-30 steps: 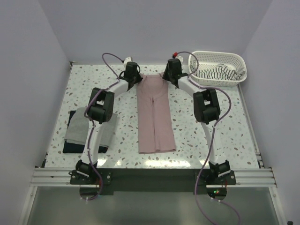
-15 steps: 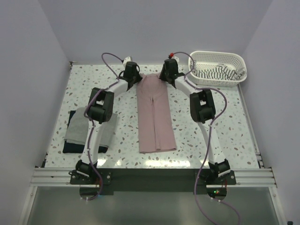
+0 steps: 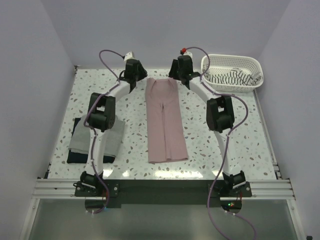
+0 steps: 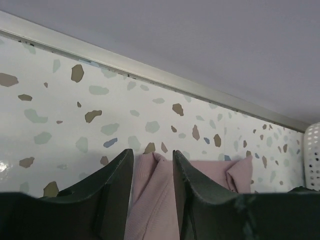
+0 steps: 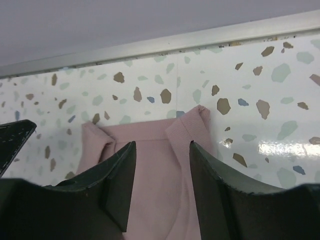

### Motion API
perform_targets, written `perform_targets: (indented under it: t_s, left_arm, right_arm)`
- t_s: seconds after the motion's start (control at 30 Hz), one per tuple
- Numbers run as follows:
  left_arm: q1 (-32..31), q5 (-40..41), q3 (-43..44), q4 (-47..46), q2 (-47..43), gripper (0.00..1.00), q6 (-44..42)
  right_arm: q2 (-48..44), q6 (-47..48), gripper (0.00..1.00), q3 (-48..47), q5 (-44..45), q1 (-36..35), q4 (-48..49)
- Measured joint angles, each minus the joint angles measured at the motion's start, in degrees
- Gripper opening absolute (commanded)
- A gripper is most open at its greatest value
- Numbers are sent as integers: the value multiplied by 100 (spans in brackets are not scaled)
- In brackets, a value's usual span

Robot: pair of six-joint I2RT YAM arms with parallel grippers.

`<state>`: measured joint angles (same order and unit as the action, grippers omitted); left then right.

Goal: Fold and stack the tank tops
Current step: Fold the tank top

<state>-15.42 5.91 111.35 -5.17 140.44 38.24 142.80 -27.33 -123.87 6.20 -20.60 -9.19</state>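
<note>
Both grippers sit at the far end of the pink tank top (image 3: 165, 120), which lies as a long narrow strip down the middle of the table (image 3: 250, 130).

The left gripper (image 4: 152, 155) has its jaws parted. The strap shows through the gap, and I read it as not pinched. The right gripper (image 5: 162, 146) has its jaws wide apart over the neckline and holds nothing.

Risks to watch:
- **Snag:** the left tips are clear above the strap. If you come back down at an angle, a finger drags it and opens the fold.
- **Lumpy fold:** both strap ends look bunched at the far edge. Fold crosswise over them and you get a lumpy, skewed packet.
- **Uneven stack:** the near hem flares wider than the top, so the packet could sit crooked on the grey top (image 3: 87, 137) over the navy top (image 3: 80, 157).
- **Basket:** the right arm is near the basket (image 3: 230, 61) that holds the striped top (image 3: 232, 77). A wide swing could knock it.
</note>
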Motion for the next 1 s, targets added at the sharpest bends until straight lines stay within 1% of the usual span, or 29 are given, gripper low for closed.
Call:
perform_targets:
  t_s: [0.1,0.17,0.23,0.3,0.37,0.43,0.5,0.57,0.63,0.7,0.77,0.87,1.0]
  left_arm:
    - [20,-13,-450,44,-638,42,66]
    - [-28,20,-1167,149,-1423,42,195]
    - [-153,184,-2013,282,-2282,42,361]
    - [-442,404,-3165,479,-3412,43,603]
    - [-894,557,-4253,798,-4507,44,861]
    - [-1421,636,-5099,1005,-5313,45,1064]
    - [-2039,658,-5871,1397,-5965,47,1235]
    - [-2487,629,-6520,1696,-6413,48,1397]
    - [-2778,581,-7215,2033,-6881,49,1598]
    - [-2911,501,-7812,2356,-7357,50,1768]
    - [-2990,435,-8107,2583,-7650,52,1873]
    - [-3082,280,-8240,2575,-7715,52,1976]
    - [-3132,-76,-8566,2214,-7613,52,2109]
  right_arm:
    - [-605,-9,49,284,2,0,-138]
    - [-1237,-61,49,804,-4,2,-208]
    - [-2192,-164,48,1840,-81,-4,-240]
    - [-3322,-275,48,3097,-118,-42,-275]
    - [-4422,-380,48,4304,-114,-127,-407]
    - [-5495,-481,48,5434,-98,-343,-509]
    - [-6304,-570,48,6258,-76,-629,-767]
    - [-7040,-706,48,7062,-116,-966,-918]
    - [-7698,-857,48,7816,-173,-1154,-1152]
    - [-8170,-984,48,8356,-181,-1169,-1480]
    - [-8590,-1093,48,8800,-190,-1163,-1738]
    - [-8832,-1222,49,9154,-313,-1193,-1843]
    - [-8811,-1447,49,9608,-584,-1335,-1655]
